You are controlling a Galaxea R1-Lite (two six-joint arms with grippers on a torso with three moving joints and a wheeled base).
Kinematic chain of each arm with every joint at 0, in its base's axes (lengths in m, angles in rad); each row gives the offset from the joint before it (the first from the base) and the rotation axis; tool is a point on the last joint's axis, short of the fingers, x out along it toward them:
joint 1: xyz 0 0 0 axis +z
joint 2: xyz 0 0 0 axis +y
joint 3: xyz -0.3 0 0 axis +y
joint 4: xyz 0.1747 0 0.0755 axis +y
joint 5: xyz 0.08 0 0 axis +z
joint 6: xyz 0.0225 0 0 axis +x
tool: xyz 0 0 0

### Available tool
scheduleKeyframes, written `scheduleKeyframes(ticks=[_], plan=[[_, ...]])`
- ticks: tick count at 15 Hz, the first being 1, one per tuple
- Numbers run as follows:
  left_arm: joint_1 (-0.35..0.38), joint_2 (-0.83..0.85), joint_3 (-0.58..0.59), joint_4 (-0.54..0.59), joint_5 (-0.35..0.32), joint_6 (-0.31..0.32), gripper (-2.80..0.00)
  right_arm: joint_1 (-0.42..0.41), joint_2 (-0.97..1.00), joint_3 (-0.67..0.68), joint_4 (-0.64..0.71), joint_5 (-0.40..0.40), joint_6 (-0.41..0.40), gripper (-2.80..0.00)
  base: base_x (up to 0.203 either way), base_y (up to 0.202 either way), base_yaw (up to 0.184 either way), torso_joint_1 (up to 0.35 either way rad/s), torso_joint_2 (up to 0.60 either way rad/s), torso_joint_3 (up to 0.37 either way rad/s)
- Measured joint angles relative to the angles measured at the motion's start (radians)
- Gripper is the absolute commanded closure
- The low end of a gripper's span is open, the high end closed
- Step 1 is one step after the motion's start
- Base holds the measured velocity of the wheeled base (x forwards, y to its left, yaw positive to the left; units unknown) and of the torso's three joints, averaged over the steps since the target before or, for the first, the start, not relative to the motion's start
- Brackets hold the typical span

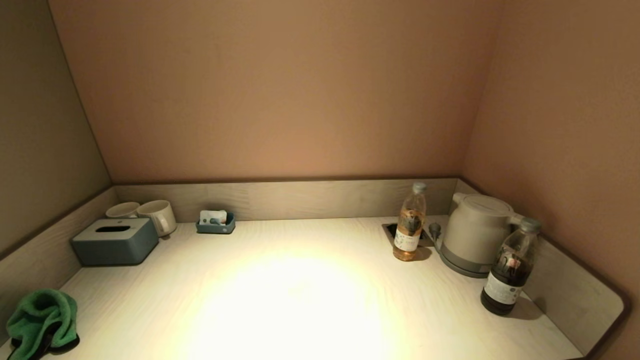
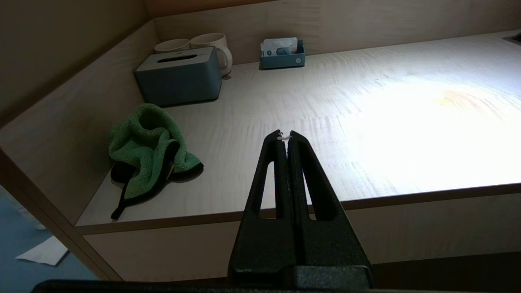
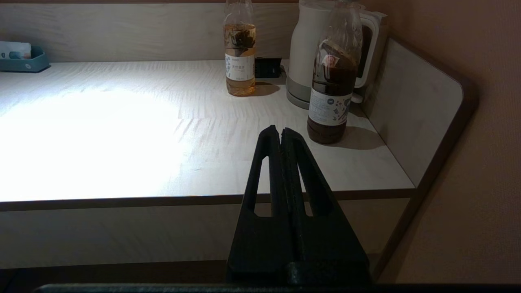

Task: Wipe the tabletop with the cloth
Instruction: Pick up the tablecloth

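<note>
A crumpled green cloth (image 1: 42, 316) with a black edge lies at the front left corner of the pale wooden tabletop (image 1: 300, 300); it also shows in the left wrist view (image 2: 148, 148). My left gripper (image 2: 284, 136) is shut and empty, held in front of the table's front edge, to the right of the cloth and apart from it. My right gripper (image 3: 280, 131) is shut and empty, held in front of the table's front edge near the right side. Neither gripper shows in the head view.
A grey tissue box (image 1: 116, 241), two mugs (image 1: 158, 216) and a small blue tray (image 1: 216, 224) stand at the back left. A tea bottle (image 1: 410, 223), a white kettle (image 1: 475, 232) and a dark bottle (image 1: 511, 268) stand at the right. Low walls border three sides.
</note>
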Motion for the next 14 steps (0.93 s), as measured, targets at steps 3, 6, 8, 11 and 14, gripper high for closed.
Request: scheduleKeyframes(ticks=[3,6,8,11,14], plan=[[0.0,0.0,0.0,-0.001,-0.001,-0.008,0.0,0.0,0.0,0.0,0.0,0.0,0.0,0.0,0.0,0.0,0.0,0.0,0.0,0.0],[0.001,0.0,-0.016,0.011,-0.003,-0.016,0.0,0.0,0.0,0.0,0.0,0.0,0.0,0.0,0.0,0.0,0.0,0.0,0.0,0.0],[0.001,0.008,-0.109,0.043,0.001,-0.051,0.0,0.0,0.0,0.0,0.001,0.0,0.0,0.0,0.0,0.0,0.0,0.0,0.0,0.0],[0.0,0.109,-0.302,0.13,0.033,-0.116,0.0,0.0,0.0,0.0,0.001,0.0,0.0,0.0,0.0,0.0,0.0,0.0,0.0,0.0],[0.0,0.35,-0.474,0.165,0.115,-0.264,0.0,0.0,0.0,0.0,0.001,0.0,0.0,0.0,0.0,0.0,0.0,0.0,0.0,0.0]])
